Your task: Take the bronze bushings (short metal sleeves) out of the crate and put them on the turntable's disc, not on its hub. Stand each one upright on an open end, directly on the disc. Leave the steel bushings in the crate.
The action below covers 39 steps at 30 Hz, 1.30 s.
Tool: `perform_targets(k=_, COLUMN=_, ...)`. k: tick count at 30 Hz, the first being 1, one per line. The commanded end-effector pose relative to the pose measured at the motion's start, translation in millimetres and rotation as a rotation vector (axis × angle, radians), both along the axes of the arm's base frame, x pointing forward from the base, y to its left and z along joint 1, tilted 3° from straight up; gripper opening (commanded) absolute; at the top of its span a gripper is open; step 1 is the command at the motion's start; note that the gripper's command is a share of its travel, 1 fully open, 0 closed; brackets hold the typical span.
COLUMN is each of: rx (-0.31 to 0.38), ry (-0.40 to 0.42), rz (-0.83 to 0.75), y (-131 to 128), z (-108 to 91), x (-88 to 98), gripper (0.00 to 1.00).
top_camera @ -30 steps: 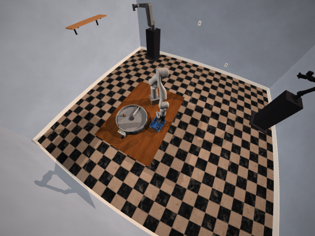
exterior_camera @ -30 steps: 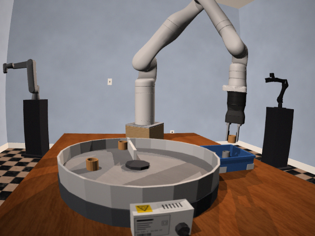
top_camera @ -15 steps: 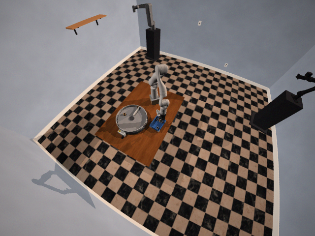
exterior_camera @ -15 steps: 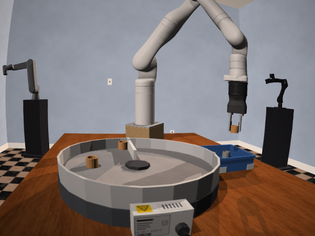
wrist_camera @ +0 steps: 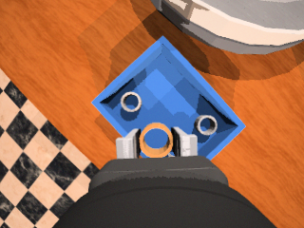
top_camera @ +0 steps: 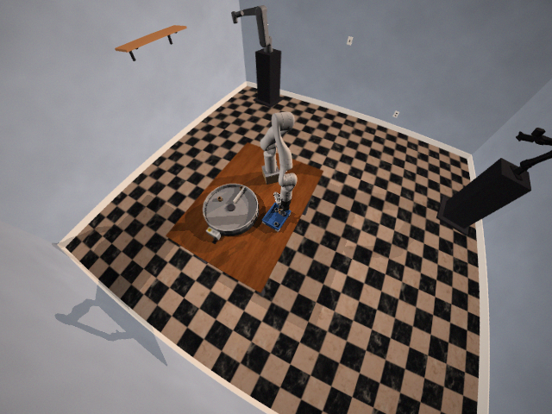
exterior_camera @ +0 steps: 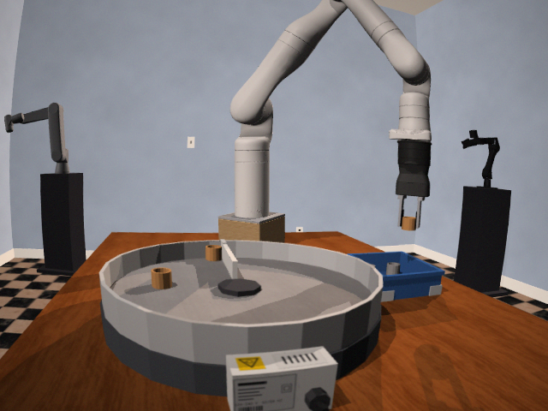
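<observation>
My gripper (exterior_camera: 409, 218) is shut on a bronze bushing (exterior_camera: 408, 223) and holds it upright, well above the blue crate (exterior_camera: 398, 274). In the wrist view the bronze bushing (wrist_camera: 156, 140) sits between the fingers with its open end up, over the crate (wrist_camera: 167, 102). Two steel bushings (wrist_camera: 131, 102) (wrist_camera: 207, 124) stand in the crate; one shows in the exterior view (exterior_camera: 392, 267). Two bronze bushings (exterior_camera: 161, 277) (exterior_camera: 213, 253) stand upright on the turntable's disc (exterior_camera: 239, 296), left of the dark hub (exterior_camera: 239, 287).
The turntable has a raised grey rim (exterior_camera: 239, 327) and an upright divider wall (exterior_camera: 229, 261) on the disc. A control box (exterior_camera: 281, 378) stands at its front. The arm's base block (exterior_camera: 251, 226) is behind the turntable. Black stands with other robot arms are off the table.
</observation>
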<state>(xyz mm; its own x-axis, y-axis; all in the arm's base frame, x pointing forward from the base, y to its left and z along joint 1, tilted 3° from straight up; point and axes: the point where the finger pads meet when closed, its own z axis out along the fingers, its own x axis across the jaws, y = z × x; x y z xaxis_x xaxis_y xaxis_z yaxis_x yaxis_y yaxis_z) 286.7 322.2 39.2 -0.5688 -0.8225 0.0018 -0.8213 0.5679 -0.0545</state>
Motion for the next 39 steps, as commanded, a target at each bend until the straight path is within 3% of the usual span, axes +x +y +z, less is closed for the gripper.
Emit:
perform_targets(k=1, rx=0.002, ry=-0.001, rz=0.0, y=0.5, z=0.7, x=0.3, gripper=0.0)
perform_targets(k=28, rx=0.002, ry=-0.001, rz=0.0, y=-0.4, z=0.8, x=0.5, gripper=0.0)
perform_targets(k=39, rx=0.002, ry=-0.001, rz=0.0, y=-19.9, z=1.6, x=5.3, gripper=0.0)
